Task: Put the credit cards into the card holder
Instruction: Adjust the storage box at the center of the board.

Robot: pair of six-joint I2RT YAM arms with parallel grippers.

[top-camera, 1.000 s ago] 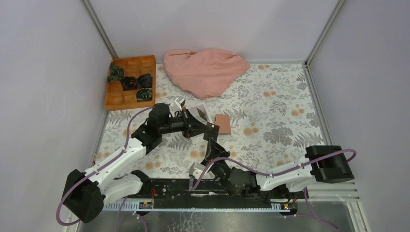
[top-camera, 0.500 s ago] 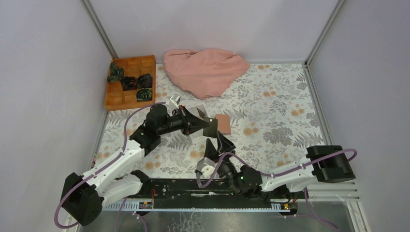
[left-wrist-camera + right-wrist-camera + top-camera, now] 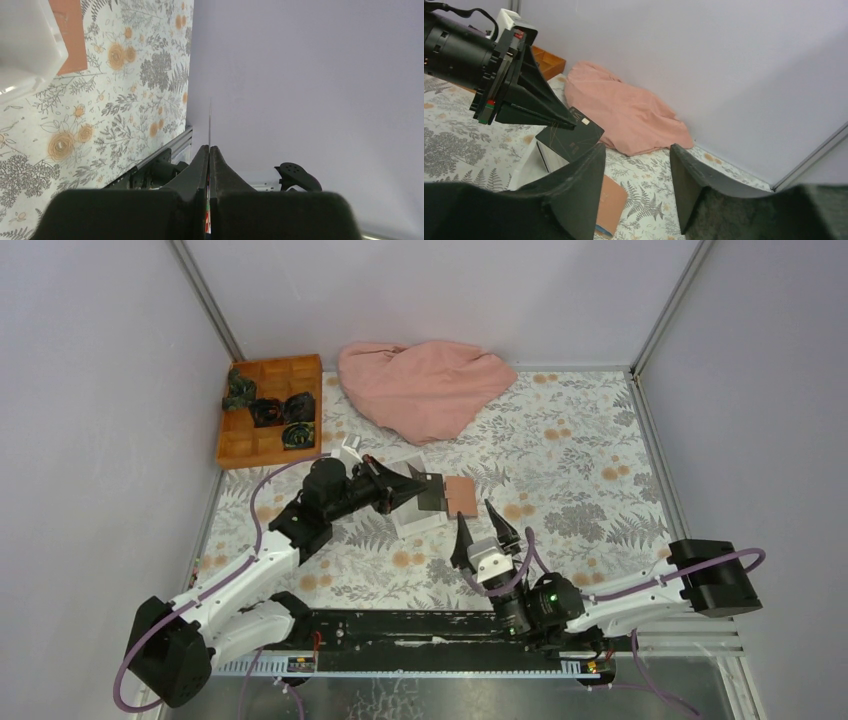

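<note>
- Progress is judged to be partial. One dark credit card (image 3: 431, 492) is pinched in the shut left gripper (image 3: 412, 490) and held off the table, just at 9 o'clock of the card holder (image 3: 462, 496). It is not yet inserted.
- The card holder lies flat near the middle of the table, touching or just beside the white tray (image 3: 420, 522). No card can be made out inside it from above.
- The right gripper (image 3: 481, 532) hangs at 5 o'clock of the holder, jaws spread wide and nothing between them.
- What is judged to be left: this card is to be slid in, and any others are to be fetched.
- In the right wrist view the card's face and chip are shown, along with a blue edge (image 3: 601, 231) at the holder's near side. Whether that is a card cannot be told.
- In the left wrist view the card is reduced to a thin line between the pressed fingers.
</note>
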